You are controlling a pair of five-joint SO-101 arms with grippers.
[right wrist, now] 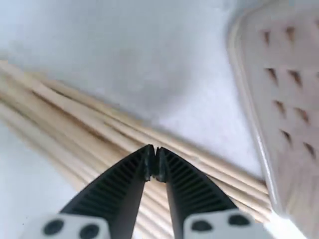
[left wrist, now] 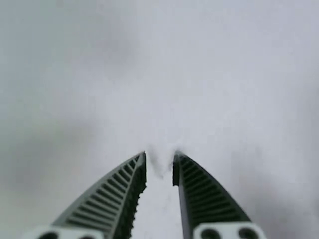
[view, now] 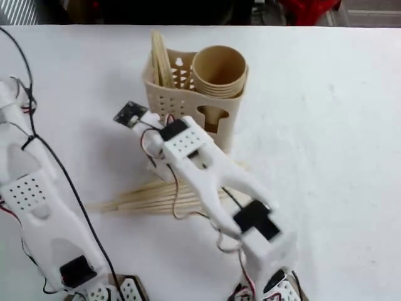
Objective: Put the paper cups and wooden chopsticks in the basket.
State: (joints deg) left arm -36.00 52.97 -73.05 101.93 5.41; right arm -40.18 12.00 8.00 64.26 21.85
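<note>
Presently hovering over loose wooden chopsticks (right wrist: 75,119) on table (view: 326,125) beside basket (view: 164,103) holding paper cups (view: 219,68), with right jaws pressed together, left jaws slightly parted. Should spread, straddle few sticks crosswise, pinch near midpoint, lift level.

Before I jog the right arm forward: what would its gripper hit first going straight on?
Most likely the loose chopsticks lying on the table: the right gripper points down at that pile, beside the basket. How close its tips are to them is unclear.
</note>
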